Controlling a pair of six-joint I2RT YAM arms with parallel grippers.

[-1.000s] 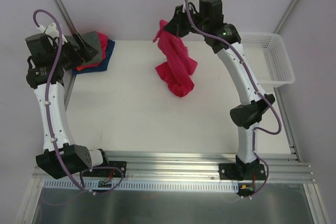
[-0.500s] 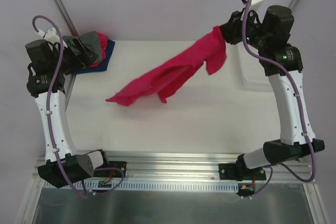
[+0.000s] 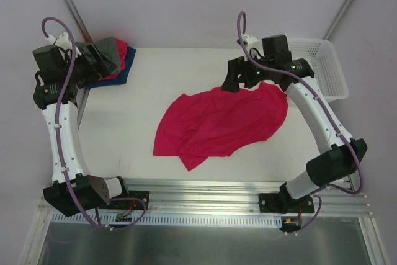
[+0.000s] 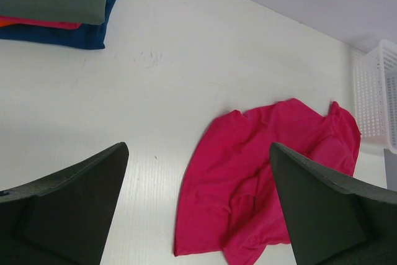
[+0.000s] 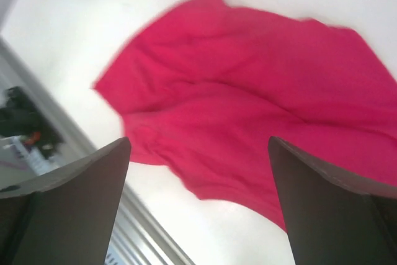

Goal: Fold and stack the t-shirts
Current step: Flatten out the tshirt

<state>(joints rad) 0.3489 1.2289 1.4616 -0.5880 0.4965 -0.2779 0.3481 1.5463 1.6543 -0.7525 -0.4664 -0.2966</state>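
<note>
A crimson-red t-shirt lies spread and rumpled on the white table, right of centre; it also fills the right wrist view and shows in the left wrist view. My right gripper hovers open over the shirt's far edge, nothing between its fingers. At the back left corner sits a folded pile: a grey-green t-shirt on top, red beneath, a dark blue t-shirt at the bottom. My left gripper hangs open and empty above that pile.
A white lattice basket stands at the table's back right, just beyond the right arm. The metal rail runs along the near edge. Bare tabletop lies between the pile and the red shirt.
My right gripper swung the red shirt up and out to the right, came back down over the table and opened; the shirt now lies spread flat. The left arm stayed put.
</note>
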